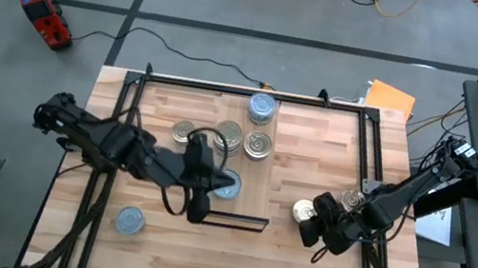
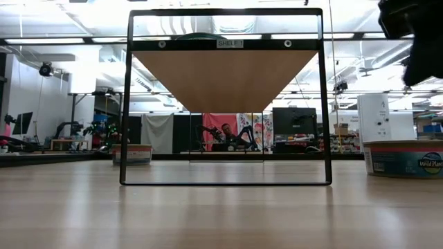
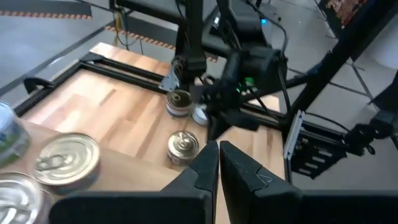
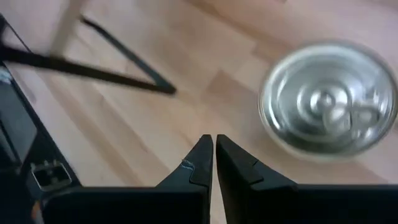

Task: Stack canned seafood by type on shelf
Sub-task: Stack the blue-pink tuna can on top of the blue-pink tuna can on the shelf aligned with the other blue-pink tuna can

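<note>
Dark fingertips of the right gripper [image 4: 212,152] fill the near edge of the right wrist view, pressed together with only a hairline between them and clasping nothing. Just ahead of those tips and off to one side sits a silver ringed-top tin [image 4: 328,96], close by but not touching. From above, the same tin [image 1: 305,211] lies right beside the right gripper [image 1: 320,232], on the side toward the table's middle, and a second ringed tin [image 1: 353,200] rests just behind it, partly under the arm.

Across the table, the left gripper [image 1: 199,207] hangs over the dark-edged shelf [image 1: 240,221], its fingers [image 3: 205,168] likewise clenched and empty. A pale blue-topped tin [image 1: 227,186] sits right beside it, partly hidden by the arm. Farther beyond it stands a cluster: three ringed tins [image 1: 229,135] close together and a taller stack of blue-topped tins [image 1: 261,109] behind them. One more blue-topped tin [image 1: 130,221] lies apart, near the table's front on the left arm's side.

At table height the shelf shows as a black frame [image 2: 225,97] carrying a wooden board, with a blue-labelled tin [image 2: 403,158] off to its side. A person [image 2: 225,133] sits far off in the room behind.
</note>
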`<state>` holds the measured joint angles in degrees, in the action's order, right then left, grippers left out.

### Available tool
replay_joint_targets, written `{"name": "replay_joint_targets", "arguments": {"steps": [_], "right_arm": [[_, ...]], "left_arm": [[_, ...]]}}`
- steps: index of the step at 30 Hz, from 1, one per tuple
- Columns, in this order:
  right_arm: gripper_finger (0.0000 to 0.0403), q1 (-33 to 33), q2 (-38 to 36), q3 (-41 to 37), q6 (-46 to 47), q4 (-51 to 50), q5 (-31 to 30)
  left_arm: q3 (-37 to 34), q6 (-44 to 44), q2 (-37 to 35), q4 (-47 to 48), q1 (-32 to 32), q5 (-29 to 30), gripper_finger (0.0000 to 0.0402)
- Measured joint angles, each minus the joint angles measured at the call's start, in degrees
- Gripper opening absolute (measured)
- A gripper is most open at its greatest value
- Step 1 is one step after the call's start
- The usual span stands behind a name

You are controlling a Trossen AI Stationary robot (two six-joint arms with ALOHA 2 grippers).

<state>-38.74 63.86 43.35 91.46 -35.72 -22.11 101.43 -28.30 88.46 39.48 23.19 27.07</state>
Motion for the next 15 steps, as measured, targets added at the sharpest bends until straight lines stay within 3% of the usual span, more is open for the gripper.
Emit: {"name": "replay_joint_targets", "arguments": {"steps": [5,15], "right_arm": [[0.0012,0.0,0.24,0.07,1.15,-0.42,-4.98],[0.0012,0.0,10.07,-0.35,6.82,1.37,-4.47]], "left_arm": [[0.0,-1.57,2.25,0.04,2.05,-0.02,0.0],[0.0,-5.4,4.96,3.59,5.1,-0.28,0.0]]}}
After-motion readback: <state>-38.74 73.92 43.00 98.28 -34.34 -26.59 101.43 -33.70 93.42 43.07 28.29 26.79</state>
